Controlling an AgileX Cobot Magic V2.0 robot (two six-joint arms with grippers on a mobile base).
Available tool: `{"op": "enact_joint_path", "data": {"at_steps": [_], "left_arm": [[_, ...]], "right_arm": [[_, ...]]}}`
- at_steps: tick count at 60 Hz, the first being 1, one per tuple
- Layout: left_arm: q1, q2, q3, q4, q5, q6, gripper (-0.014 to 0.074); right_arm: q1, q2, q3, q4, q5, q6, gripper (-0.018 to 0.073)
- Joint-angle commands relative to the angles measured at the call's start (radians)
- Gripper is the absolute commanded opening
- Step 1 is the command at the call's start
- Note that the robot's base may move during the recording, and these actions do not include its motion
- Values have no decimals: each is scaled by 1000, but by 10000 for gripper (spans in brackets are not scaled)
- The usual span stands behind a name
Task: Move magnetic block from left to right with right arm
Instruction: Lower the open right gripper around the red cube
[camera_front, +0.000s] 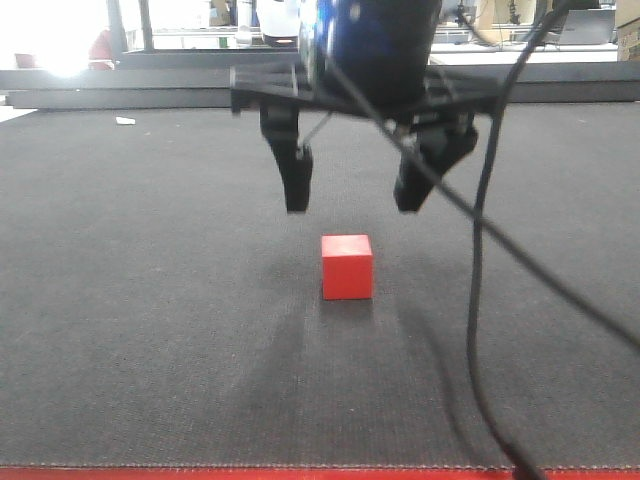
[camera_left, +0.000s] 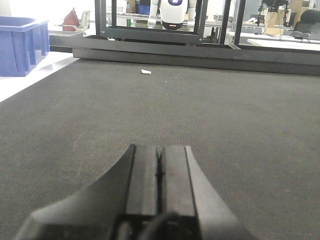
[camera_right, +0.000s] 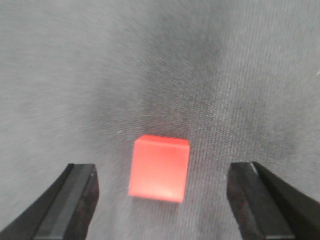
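Note:
The magnetic block (camera_front: 347, 266), a small red cube, rests on the dark grey mat near the middle of the front view. My right gripper (camera_front: 355, 195) hangs open just above and slightly behind it, one finger on each side. Looking down from the right wrist, the block (camera_right: 159, 168) lies on the mat between the two wide-apart fingers (camera_right: 75, 200), touching neither. My left gripper (camera_left: 160, 152) is shut with its pads pressed together and nothing held, well above bare mat.
A black cable (camera_front: 480, 250) droops from the right arm across the front view. A red strip (camera_front: 300, 473) edges the mat's front. Far off lie a small white scrap (camera_left: 145, 72), a blue bin (camera_left: 22, 45) and black frames (camera_left: 150, 30).

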Motion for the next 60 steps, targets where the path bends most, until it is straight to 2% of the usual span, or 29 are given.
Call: {"op": "enact_joint_path", "data": {"at_steps": [1,21,31,37,49,54,60], "left_arm": [[0,-14,10,0,-90,-7,-116],[0,-14,10,0,-90,-7,-116],[0,-14,10,0,-90,-7,-116],[0,-14,10,0,-90,-7,-116],[0,-14,10,0,-90,-7,-116],[0,-14,10,0,-90,-7,-116],[0,-14,10,0,-90,-7,-116]], "right_arm": [[-1,-25,-35,-29,-32,12,622],[-1,47,-35,-30,-96,12,622],[-1,71,-35,-30,-83,12,618],[-1,78,-35,-30,-56,12,540],[-1,74,-52,-31,-22,11,239],[-2,71,-78,-33,-4,9,181],[-3,53,-120,-33,13,-30,172]]}}
